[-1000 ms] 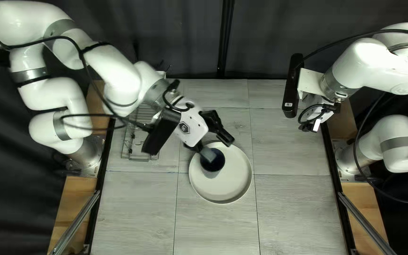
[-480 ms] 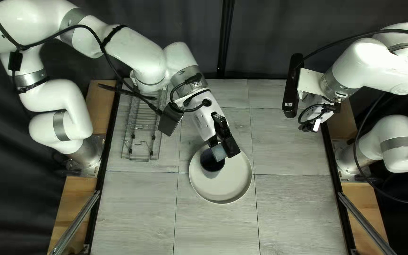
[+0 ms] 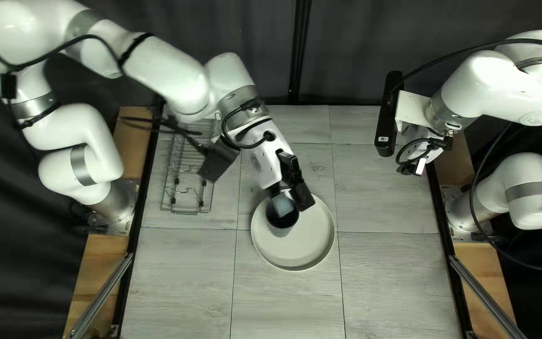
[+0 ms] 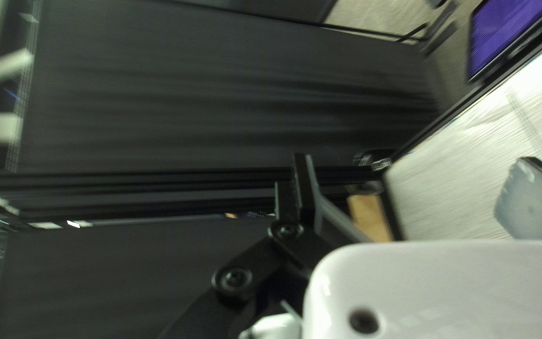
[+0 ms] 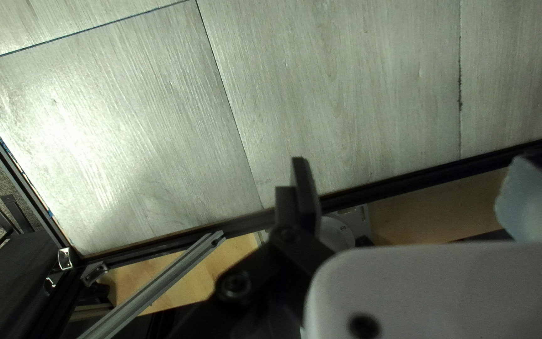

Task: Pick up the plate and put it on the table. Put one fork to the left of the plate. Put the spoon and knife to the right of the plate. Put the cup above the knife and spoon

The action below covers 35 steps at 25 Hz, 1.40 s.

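Top left view: L tool [image 3: 292,201] spread nr cup [image 3: 281,228] on plate [image 3: 312,237]; R tool [image 3: 411,170] spread too.

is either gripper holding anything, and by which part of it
Nothing is held: the left gripper and the right gripper are both open, with nothing between their fingers.

In the right wrist view, glare is whitening the table [image 5: 64,144] and a soft shadow is spreading beside it. In the left wrist view, blur is streaking the dark curtain [image 4: 221,94].
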Each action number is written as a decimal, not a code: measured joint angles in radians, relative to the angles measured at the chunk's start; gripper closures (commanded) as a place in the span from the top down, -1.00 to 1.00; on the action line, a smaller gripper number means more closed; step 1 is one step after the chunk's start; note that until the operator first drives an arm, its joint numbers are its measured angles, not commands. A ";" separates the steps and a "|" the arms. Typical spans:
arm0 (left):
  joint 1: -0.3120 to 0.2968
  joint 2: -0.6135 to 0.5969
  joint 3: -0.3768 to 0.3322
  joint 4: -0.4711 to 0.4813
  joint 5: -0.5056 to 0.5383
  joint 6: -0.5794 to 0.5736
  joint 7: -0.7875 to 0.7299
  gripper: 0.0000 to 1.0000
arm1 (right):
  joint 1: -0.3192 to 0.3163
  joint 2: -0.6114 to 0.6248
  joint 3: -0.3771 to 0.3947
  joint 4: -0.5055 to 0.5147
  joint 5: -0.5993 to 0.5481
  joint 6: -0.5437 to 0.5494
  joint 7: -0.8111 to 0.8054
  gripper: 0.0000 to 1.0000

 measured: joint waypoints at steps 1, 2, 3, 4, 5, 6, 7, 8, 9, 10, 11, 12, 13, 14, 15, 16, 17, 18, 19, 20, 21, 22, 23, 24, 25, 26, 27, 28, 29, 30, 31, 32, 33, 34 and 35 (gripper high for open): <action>0.001 0.005 0.002 0.011 0.008 0.022 -0.009 1.00 | 0.000 0.000 0.000 0.000 0.000 0.000 0.000 1.00; -0.004 0.010 0.011 0.024 0.011 0.044 -0.011 1.00 | 0.000 0.000 0.000 0.000 0.000 0.000 0.000 1.00; -0.011 0.015 0.021 0.037 0.013 0.064 -0.010 1.00 | 0.000 0.000 0.000 0.000 0.000 0.000 0.000 1.00; -0.015 0.021 0.029 0.050 0.014 0.082 -0.015 1.00 | 0.000 0.000 0.000 0.000 0.000 0.000 0.000 1.00; -0.017 0.029 0.034 0.067 0.016 0.103 -0.029 1.00 | 0.000 0.000 0.000 0.000 0.000 0.000 0.000 1.00; -0.018 0.038 0.038 0.086 0.018 0.128 -0.050 1.00 | 0.000 0.000 0.000 0.000 0.000 0.000 0.000 1.00; -0.021 0.049 0.042 0.106 0.019 0.154 -0.073 1.00 | 0.000 0.000 0.000 0.000 0.000 0.000 0.000 1.00; -0.025 0.059 0.047 0.124 0.018 0.179 -0.094 1.00 | 0.000 0.000 0.000 0.000 0.000 0.000 0.000 1.00; -0.030 0.068 0.054 0.141 0.016 0.205 -0.114 1.00 | 0.000 0.000 0.000 0.000 0.000 0.000 0.000 1.00; -0.034 0.076 0.060 0.156 0.014 0.229 -0.135 1.00 | 0.000 0.000 0.000 0.000 0.000 0.000 0.000 1.00; -0.037 0.082 0.065 0.169 0.012 0.251 -0.155 1.00 | 0.000 0.000 0.000 0.000 0.000 0.000 0.000 1.00; -0.039 0.088 0.068 0.179 0.011 0.271 -0.176 1.00 | 0.000 0.000 0.000 0.000 0.000 0.000 0.000 1.00; -0.038 0.091 0.068 0.186 0.011 0.286 -0.198 1.00 | 0.000 0.000 0.000 0.000 0.000 0.000 0.000 1.00; -0.034 0.091 0.064 0.192 0.014 0.299 -0.222 1.00 | 0.000 0.000 0.000 0.000 0.000 0.000 0.000 1.00; -0.028 0.090 0.056 0.194 0.018 0.311 -0.248 1.00 | 0.000 0.000 0.000 0.000 0.000 0.000 0.000 1.00; -0.021 0.086 0.049 0.196 0.021 0.322 -0.272 1.00 | 0.000 0.000 0.000 0.000 0.000 0.000 0.000 1.00; -0.014 0.082 0.042 0.196 0.024 0.335 -0.296 1.00 | 0.000 0.000 0.000 0.000 0.000 0.000 0.000 1.00; -0.008 0.077 0.036 0.196 0.025 0.348 -0.318 1.00 | 0.000 0.000 0.000 0.000 0.000 0.000 0.000 1.00; -0.003 0.072 0.032 0.195 0.026 0.360 -0.340 1.00 | 0.000 0.000 0.000 0.000 0.000 0.000 0.000 1.00; 0.004 0.067 0.027 0.193 0.026 0.377 -0.371 1.00 | 0.000 0.000 0.000 0.000 0.000 0.000 0.000 1.00; 0.010 0.063 0.024 0.191 0.026 0.394 -0.402 1.00 | 0.000 0.000 0.000 0.000 0.000 0.000 0.000 1.00; 0.016 0.058 0.020 0.187 0.024 0.411 -0.432 1.00 | 0.000 0.000 0.000 0.000 0.000 0.000 0.000 1.00; 0.022 0.054 0.017 0.183 0.022 0.424 -0.462 1.00 | 0.000 0.000 0.000 0.000 0.000 0.000 0.000 1.00; 0.030 0.051 0.013 0.178 0.020 0.435 -0.493 1.00 | 0.000 0.000 0.000 0.000 0.000 0.000 0.000 1.00; 0.037 0.048 0.009 0.174 0.020 0.443 -0.523 1.00 | 0.000 0.000 0.000 0.000 0.000 0.000 0.000 1.00; 0.046 0.046 0.001 0.169 0.021 0.449 -0.554 1.00 | 0.000 0.000 0.000 0.000 0.000 0.000 0.000 1.00; 0.059 0.045 -0.011 0.165 0.027 0.451 -0.591 1.00 | 0.000 0.000 0.000 0.000 0.000 0.000 0.000 1.00; 0.077 0.044 -0.030 0.162 0.040 0.451 -0.640 1.00 | 0.000 0.000 0.000 0.000 0.000 0.000 0.000 1.00; 0.099 0.043 -0.055 0.160 0.059 0.449 -0.697 1.00 | 0.000 0.000 0.000 0.000 0.000 0.000 0.000 1.00; 0.128 0.043 -0.093 0.161 0.090 0.447 -0.783 1.00 | 0.000 0.000 0.000 0.000 0.000 0.000 0.000 1.00; 0.159 0.046 -0.134 0.166 0.128 0.445 -0.878 1.00 | 0.000 0.000 0.000 0.000 0.000 0.000 0.000 1.00; 0.189 0.050 -0.178 0.172 0.172 0.444 -0.977 1.00 | 0.000 0.000 0.000 0.000 0.000 0.000 0.000 1.00; 0.218 0.054 -0.224 0.180 0.216 0.444 -1.067 1.00 | 0.000 0.000 0.000 0.000 0.000 0.000 0.000 1.00; 0.245 0.060 -0.267 0.188 0.252 0.444 -1.137 1.00 | 0.000 0.000 0.000 0.000 0.000 0.000 0.000 1.00; 0.266 0.064 -0.299 0.196 0.277 0.444 -1.183 1.00 | 0.000 0.000 0.000 0.000 0.000 0.000 0.000 1.00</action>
